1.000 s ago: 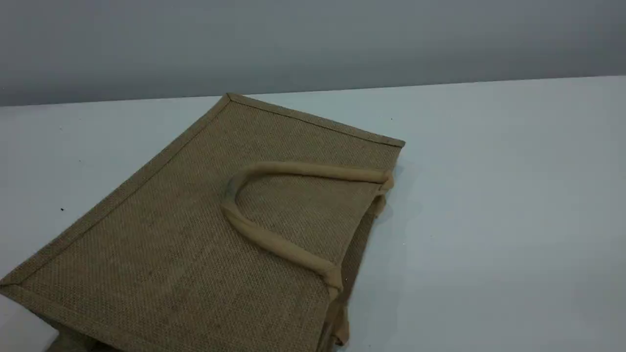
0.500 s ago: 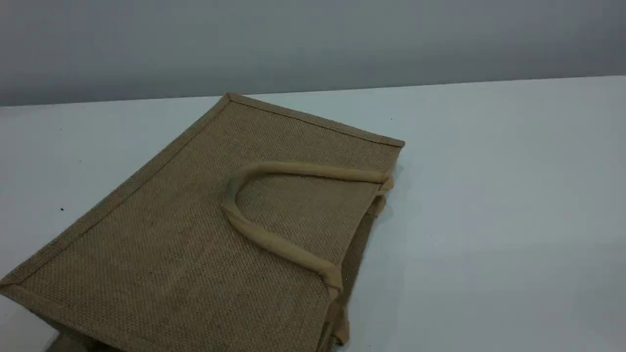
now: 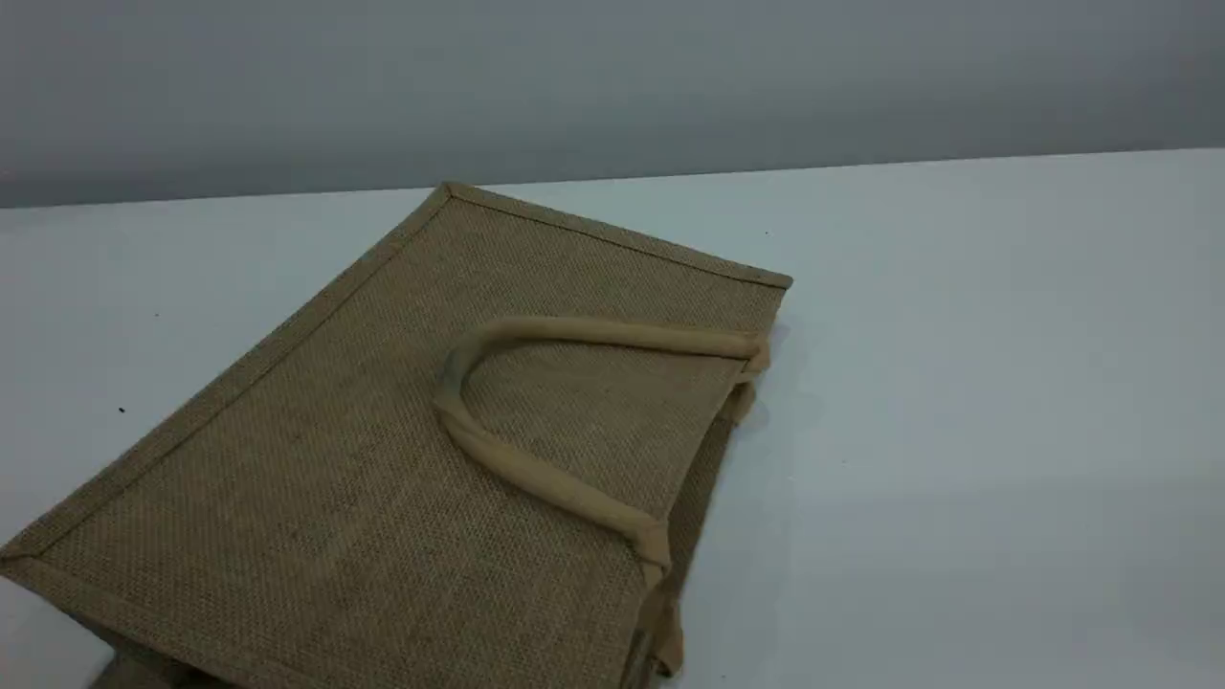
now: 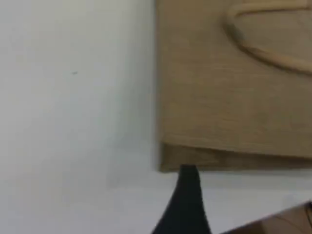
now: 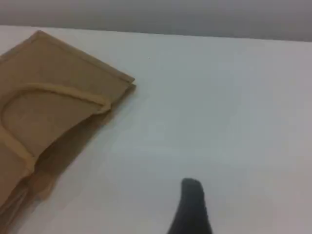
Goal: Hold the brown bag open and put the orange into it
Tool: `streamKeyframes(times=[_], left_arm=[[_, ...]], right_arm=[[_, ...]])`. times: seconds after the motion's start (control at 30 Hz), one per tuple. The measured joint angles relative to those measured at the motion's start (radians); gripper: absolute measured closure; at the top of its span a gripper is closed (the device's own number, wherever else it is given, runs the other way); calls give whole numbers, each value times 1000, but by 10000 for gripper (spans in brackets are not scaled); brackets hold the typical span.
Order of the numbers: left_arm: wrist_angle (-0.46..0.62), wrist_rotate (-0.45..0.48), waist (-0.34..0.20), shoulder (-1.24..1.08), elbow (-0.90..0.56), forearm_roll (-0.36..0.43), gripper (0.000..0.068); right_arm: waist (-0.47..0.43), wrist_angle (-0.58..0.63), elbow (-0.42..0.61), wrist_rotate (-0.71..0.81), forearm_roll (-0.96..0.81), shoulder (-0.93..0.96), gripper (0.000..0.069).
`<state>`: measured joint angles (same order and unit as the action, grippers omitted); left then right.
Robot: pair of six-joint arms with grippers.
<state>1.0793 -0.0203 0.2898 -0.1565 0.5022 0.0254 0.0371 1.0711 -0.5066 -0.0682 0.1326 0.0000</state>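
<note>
Below frame edge, brown bag (image 3: 383,459) corner cropped

We count one brown bag (image 3: 364,478), lying flat on one white table (image 3: 957,383). On its upper face we see one beige loop handle (image 3: 536,474); a second one cannot be made out clearly from here. Each wrist view shows us one dark fingertip, so two in all: one on the left (image 4: 187,195) and one on the right (image 5: 192,202). We find no orange in any view.
</note>
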Motion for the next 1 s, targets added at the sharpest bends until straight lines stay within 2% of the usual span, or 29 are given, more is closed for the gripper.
streamKeyframes(times=[0.13,0.23,0.3,0.7,1.0], left_arm=[[0,0,-143,0,0,-1,116],[0,0,-221,0,0,-1,116],[0,0,-252,5,0,-1,116],[1,0,-259,152,1,-1,116],[1,0,-259,157,1,-1,116]], right_arm=[[0,0,0,0,0,0,200],[0,0,0,-1,0,0,200],[0,0,0,-1,0,0,200],[0,0,0,-1,0,0,200],[0,0,0,0,0,0,200]])
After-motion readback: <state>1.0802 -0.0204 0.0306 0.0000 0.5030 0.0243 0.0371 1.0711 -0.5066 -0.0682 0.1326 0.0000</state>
